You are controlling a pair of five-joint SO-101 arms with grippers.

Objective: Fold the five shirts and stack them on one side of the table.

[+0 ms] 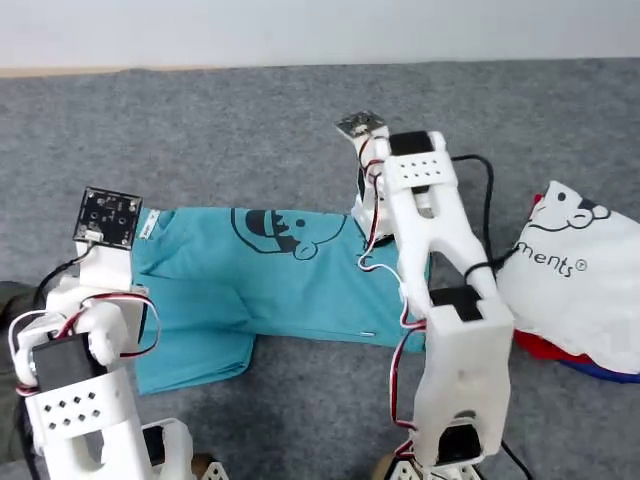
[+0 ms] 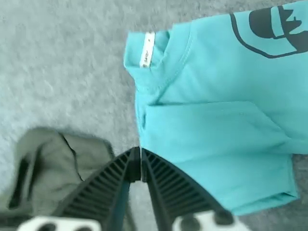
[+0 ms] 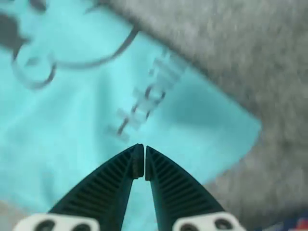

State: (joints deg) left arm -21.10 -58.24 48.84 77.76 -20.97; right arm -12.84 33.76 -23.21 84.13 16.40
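My left jaws are pressed together, holding nothing, over the grey bench (image 1: 200,130) between an olive garment (image 2: 53,159) and the teal shirt (image 1: 270,280). My right jaws, also together and empty, hang over its printed end. The shirt lies partly folded mid-bench. My right arm stretches forward across it, and my left arm is bent beside its collar.

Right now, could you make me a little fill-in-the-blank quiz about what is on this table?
1. The shirt spread out mid-table is ____ in colour.
2. The pile on the table's right side is topped by a ____ shirt.
3. The left hand and the right hand are both ____.
4. The olive shirt lies nearest the ____ hand.

Missing words: teal; white; shut; left.
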